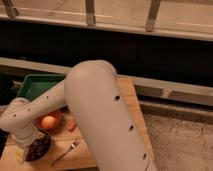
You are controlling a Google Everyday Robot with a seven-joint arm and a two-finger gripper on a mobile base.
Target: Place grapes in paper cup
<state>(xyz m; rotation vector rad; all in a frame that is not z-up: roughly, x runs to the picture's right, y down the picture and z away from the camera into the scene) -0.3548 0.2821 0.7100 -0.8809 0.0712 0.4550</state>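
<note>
The pale, jointed arm (100, 115) was seen filling the middle of the view, bent at a broad elbow and reaching down to the lower left. Beneath it a wooden table (129, 95) was spread, extending to the right of the jaws and beyond them. A speckled floor (175, 140) was seen far to the right of the jaws, past the table's edge. A green tray (42, 86) was set on the table well beyond the jaws, towards the far edge. The gripper (22, 150) was held low at the table's near left corner, largely hidden by the wrist. Its jaws were spread wide, and nothing was seen gripped between them. A dark bowl (49, 145) was placed just to the right of the jaws, close beside them. The grapes (36, 149) were heaped inside that bowl as a dark reddish cluster. Whether they were touched by the jaws could not be told. An orange-red bowl (57, 116) was set beyond the jaws and slightly to the right, near the dark bowl. An orange fruit (48, 122) was held inside it. A fork (64, 153) was laid on the table to the right of the jaws, past the dark bowl. A red chili pepper (71, 125) was laid further right and beyond, beside the orange-red bowl. The paper cup could not be made out.
</note>
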